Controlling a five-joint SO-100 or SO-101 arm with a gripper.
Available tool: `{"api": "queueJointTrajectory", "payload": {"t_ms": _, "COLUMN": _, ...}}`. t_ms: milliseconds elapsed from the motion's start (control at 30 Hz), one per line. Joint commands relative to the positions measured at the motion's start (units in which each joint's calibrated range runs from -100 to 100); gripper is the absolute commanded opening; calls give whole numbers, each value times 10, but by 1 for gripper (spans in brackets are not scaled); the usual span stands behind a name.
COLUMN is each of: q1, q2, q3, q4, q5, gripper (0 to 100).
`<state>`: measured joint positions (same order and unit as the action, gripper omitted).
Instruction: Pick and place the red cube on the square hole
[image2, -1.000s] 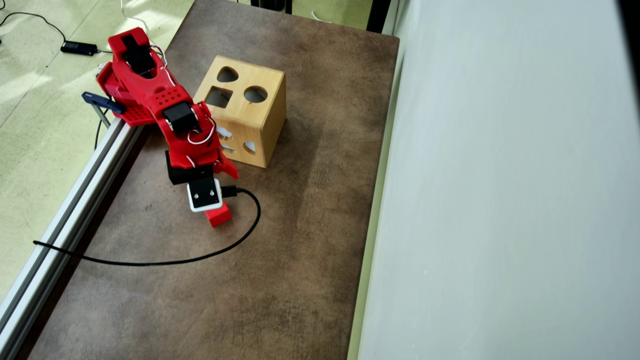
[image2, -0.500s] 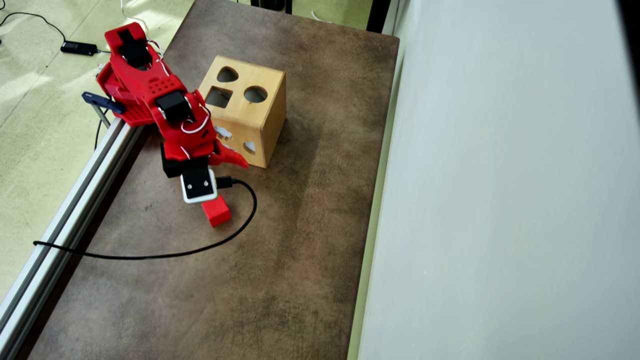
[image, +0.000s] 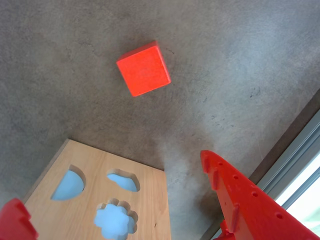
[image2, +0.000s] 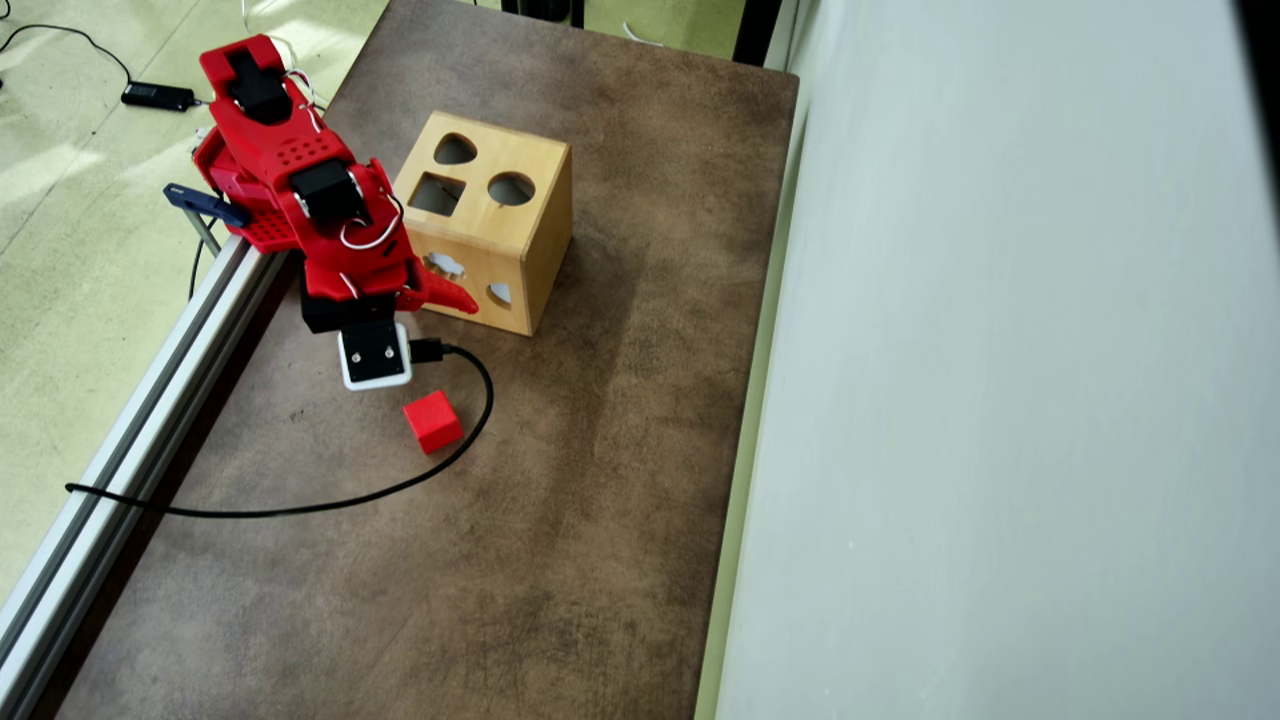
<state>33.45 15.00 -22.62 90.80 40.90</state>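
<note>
The red cube (image2: 432, 422) lies free on the brown table, in the overhead view just below the arm's white camera block; in the wrist view the red cube (image: 144, 68) sits near the top. My gripper (image2: 440, 305) hangs open and empty beside the wooden box (image2: 530, 235), apart from the cube. In the wrist view the gripper (image: 110, 179) has its red fingers (image: 235, 195) spread wide with the box's side face between them. The square hole (image2: 437, 194) is a dark cut-out on the box's top, near the arm. It does not show in the wrist view.
A black cable (image2: 300, 508) runs from the wrist camera, curls round the cube's right side and trails to the left table edge. An aluminium rail (image2: 130, 440) lines that edge. A pale wall (image2: 1000, 400) borders the table's right side.
The arm has drawn back toward its base, up the overhead view, uncovering the cube. The cube has stayed where it was. The cable loop has followed the arm.
</note>
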Motion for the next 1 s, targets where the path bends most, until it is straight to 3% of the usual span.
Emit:
{"api": "queueJointTrajectory", "payload": {"t_ms": 0, "q1": -2, "q2": -41, "q3": -26, "q4": 2, "q5": 0, "gripper": 51}}
{"api": "queueJointTrajectory", "payload": {"t_ms": 967, "q1": -37, "q2": 120, "q3": -24, "q4": -93, "q5": 21, "gripper": 51}}
